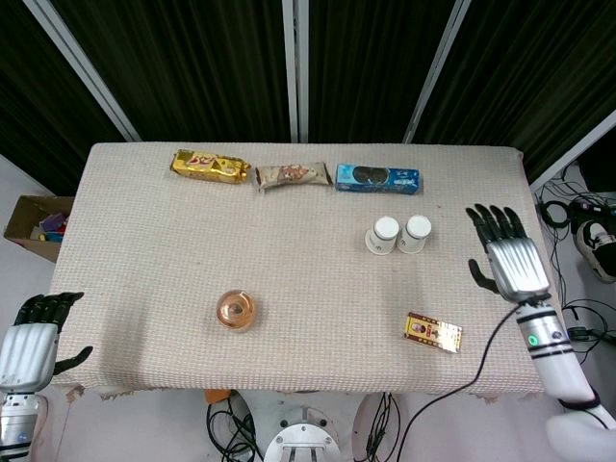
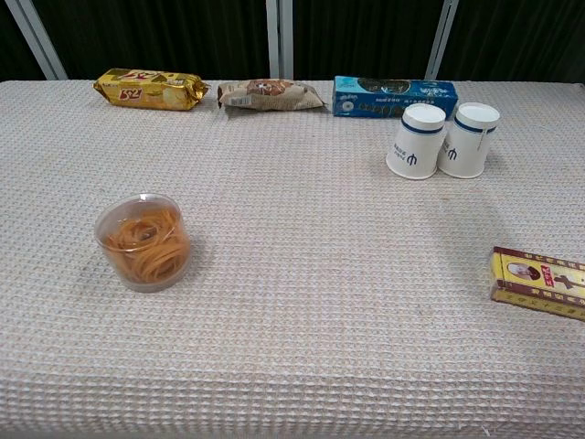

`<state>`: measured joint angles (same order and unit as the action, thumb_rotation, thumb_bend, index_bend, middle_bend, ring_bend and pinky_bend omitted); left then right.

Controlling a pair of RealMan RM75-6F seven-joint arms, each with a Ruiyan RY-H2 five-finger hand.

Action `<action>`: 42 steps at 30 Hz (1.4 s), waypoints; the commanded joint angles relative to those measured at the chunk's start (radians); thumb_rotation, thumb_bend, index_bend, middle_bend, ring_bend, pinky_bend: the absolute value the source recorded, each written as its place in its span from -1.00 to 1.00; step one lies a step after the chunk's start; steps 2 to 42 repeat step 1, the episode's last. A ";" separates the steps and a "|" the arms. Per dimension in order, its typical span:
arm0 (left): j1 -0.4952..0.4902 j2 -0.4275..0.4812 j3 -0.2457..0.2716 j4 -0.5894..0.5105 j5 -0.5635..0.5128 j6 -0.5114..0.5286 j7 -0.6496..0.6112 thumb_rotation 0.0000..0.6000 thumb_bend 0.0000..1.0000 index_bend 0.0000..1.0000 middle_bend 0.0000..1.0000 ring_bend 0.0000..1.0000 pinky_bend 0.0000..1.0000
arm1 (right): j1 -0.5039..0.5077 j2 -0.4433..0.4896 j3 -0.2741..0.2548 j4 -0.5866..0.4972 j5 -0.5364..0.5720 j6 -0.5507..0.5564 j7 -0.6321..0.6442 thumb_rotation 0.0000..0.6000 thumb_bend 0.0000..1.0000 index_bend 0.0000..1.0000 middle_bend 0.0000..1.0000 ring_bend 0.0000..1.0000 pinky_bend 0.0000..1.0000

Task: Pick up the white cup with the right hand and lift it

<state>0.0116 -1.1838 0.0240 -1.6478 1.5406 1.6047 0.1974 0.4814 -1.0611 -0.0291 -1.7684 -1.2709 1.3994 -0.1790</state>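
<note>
Two white cups stand upside down and side by side at the table's back right: one (image 1: 382, 234) (image 2: 416, 140) on the left and one (image 1: 417, 233) (image 2: 469, 139) on the right, touching. My right hand (image 1: 507, 256) hovers at the table's right edge, fingers spread, holding nothing, well to the right of the cups. My left hand (image 1: 29, 338) hangs off the table's front left corner, fingers apart and empty. Neither hand shows in the chest view.
Along the back edge lie a yellow snack packet (image 1: 209, 166), a brown snack packet (image 1: 294, 175) and a blue biscuit box (image 1: 377, 179). A clear tub of rubber bands (image 1: 236, 310) sits front centre. A yellow-red box (image 1: 432, 332) lies front right. A cardboard box (image 1: 34, 223) stands on the floor at left.
</note>
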 commanded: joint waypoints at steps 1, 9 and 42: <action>0.021 0.003 0.010 -0.024 0.029 0.027 0.034 1.00 -0.93 -0.58 -0.55 -0.62 -0.66 | -0.213 0.036 -0.110 0.054 -0.179 0.212 0.188 1.00 -0.32 -1.00 -0.92 -1.00 -1.00; 0.021 0.003 0.010 -0.024 0.029 0.027 0.034 1.00 -0.93 -0.58 -0.55 -0.62 -0.66 | -0.213 0.036 -0.110 0.054 -0.179 0.212 0.188 1.00 -0.32 -1.00 -0.92 -1.00 -1.00; 0.021 0.003 0.010 -0.024 0.029 0.027 0.034 1.00 -0.93 -0.58 -0.55 -0.62 -0.66 | -0.213 0.036 -0.110 0.054 -0.179 0.212 0.188 1.00 -0.32 -1.00 -0.92 -1.00 -1.00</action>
